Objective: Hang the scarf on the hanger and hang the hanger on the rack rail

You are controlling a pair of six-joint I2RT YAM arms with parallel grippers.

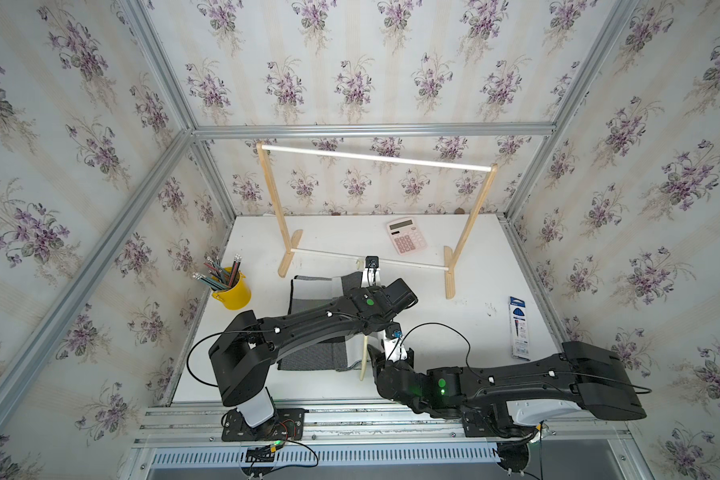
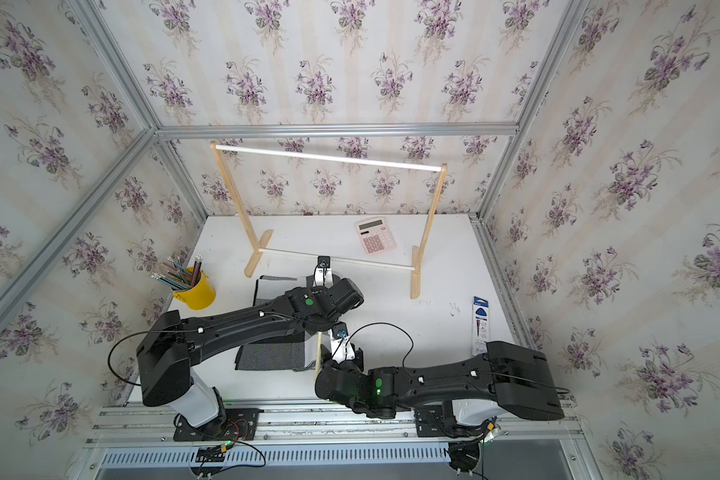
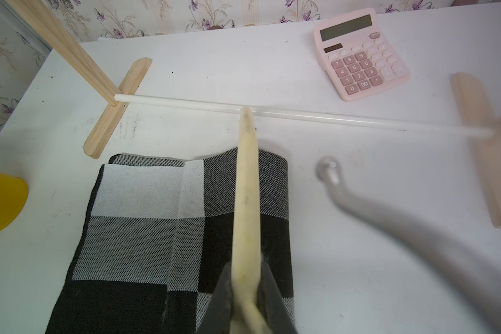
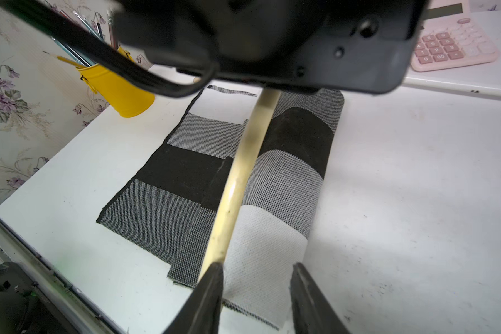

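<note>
Folded scarf [image 3: 139, 231] laid flat on the worktop [image 1: 495, 270], nearer its left edge; hanger [image 3: 245, 188] held over it, clamped in the left gripper [image 3: 245, 277]; right gripper [image 4: 256, 267] with jaws parted above the scarf's front end

Floral wallpaper walls [image 1: 350, 62], aluminium frame [image 1: 371, 129], white table [image 1: 495, 270]

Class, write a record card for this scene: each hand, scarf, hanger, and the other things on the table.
Left hand: shut on the hanger
Right hand: open, well above the scarf, at its near end
Scarf: folded, lying on the table
Hanger: held lengthwise over the scarf
Other things: wooden rack, pink calculator, yellow cup of pencils, blue packet
</note>
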